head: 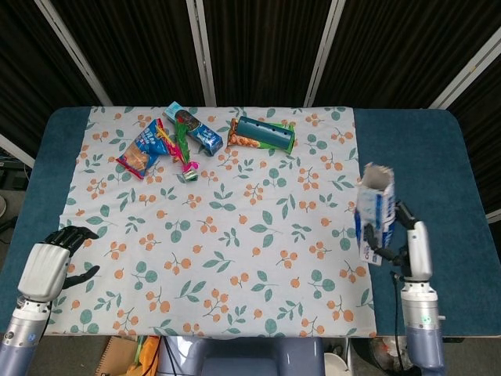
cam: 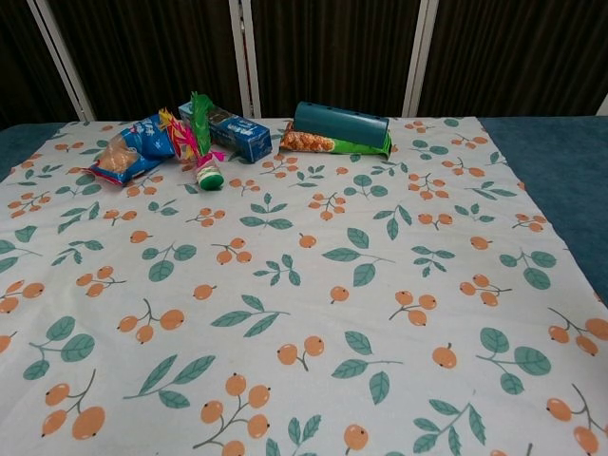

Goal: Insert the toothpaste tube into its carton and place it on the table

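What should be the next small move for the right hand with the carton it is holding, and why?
Probably lower the carton flat onto the tablecloth and let go. The right hand holds it upright over the cloth's right edge, open end up; the left hand is idle and far off. No toothpaste tube is visible, so it may already be inside.
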### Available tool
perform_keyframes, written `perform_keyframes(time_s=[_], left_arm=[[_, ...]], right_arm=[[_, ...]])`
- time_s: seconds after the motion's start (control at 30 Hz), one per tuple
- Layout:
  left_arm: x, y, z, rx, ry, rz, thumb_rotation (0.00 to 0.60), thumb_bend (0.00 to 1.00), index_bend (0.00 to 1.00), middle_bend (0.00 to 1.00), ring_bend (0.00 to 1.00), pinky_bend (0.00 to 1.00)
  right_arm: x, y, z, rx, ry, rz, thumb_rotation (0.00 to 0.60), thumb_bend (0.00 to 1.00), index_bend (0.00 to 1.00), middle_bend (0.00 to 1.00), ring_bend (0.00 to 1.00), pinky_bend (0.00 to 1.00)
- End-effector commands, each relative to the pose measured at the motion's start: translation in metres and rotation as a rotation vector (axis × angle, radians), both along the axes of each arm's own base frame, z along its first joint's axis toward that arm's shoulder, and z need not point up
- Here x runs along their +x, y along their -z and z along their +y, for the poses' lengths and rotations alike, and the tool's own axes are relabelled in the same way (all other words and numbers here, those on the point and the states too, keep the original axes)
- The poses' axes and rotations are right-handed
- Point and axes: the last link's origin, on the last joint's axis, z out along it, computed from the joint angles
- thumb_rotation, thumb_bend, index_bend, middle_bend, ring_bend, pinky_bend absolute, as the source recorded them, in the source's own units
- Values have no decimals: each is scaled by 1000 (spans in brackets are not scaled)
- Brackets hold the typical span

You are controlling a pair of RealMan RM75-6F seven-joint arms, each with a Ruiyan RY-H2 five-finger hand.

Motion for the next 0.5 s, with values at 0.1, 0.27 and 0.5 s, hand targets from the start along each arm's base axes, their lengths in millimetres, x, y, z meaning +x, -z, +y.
perform_keyframes(time_s=[0.1, 0.27, 0.5], left_arm=[[0, 0, 1, -11, 0, -8, 600, 36, 351, 354, 300, 402], [0, 0, 1, -20, 6, -14, 600, 36, 352, 356, 300, 402], [-1, -1, 1, -21, 2, -26, 600, 36, 352, 355, 300, 402]], right_arm=[[-23, 87, 27, 241, -124, 383, 600, 542, 554, 653, 633, 543], [-31, 115, 33, 324, -136, 516, 600, 542, 554, 653, 625, 543], [-23, 140, 31, 404, -121, 625, 600, 543, 478, 632, 547, 481]])
